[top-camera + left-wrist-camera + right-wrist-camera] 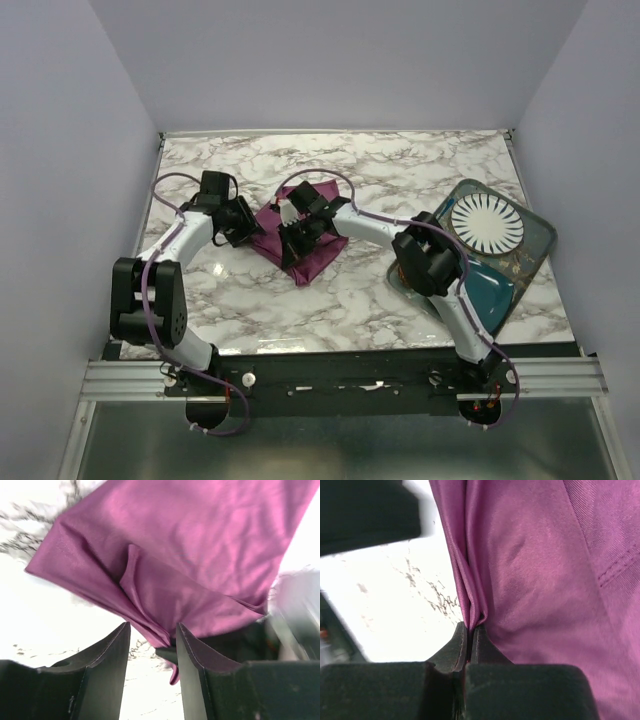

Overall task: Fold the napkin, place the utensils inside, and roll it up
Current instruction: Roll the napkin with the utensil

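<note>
On the white, grey-veined marble table point(400, 170), about midway across, lies the plum-purple soft cloth napkin point(318, 262). It is bunched into a rough folded diamond, with one point aimed at the near edge. Both arms reach in over it from the near side.

The left gripper point(245, 222) sits at the napkin's left edge. In the left wrist view its two dark fingers point(107, 652) stand apart with bare marble showing in the gap, so the left gripper point(152, 635) is open. A ridge of the napkin point(200, 555) runs down toward that gap and ends just beside the inner face of the finger on the right of the view. Whether the cloth touches that finger cannot be told. The rest of the fabric spreads upward across most of that view, smooth apart from a few creases.

The right gripper point(298, 232) is at the near-left edge of the napkin. The right wrist view shows the right gripper point(470, 630) with its fingers pressed together on a thin vertical pleat of the napkin point(545, 580). The pinched fold rises from the fingertips and the wider cloth falls away to the right. A stitched hem shows near that view's right edge.

Well apart to the right, a dark rectangular tray point(545, 228) lies at an angle. It holds a round white plate with dark radial stripes point(487, 224), and a teal-blue flat mat point(492, 290) lies at the tray's near end, partly behind the right arm.
</note>
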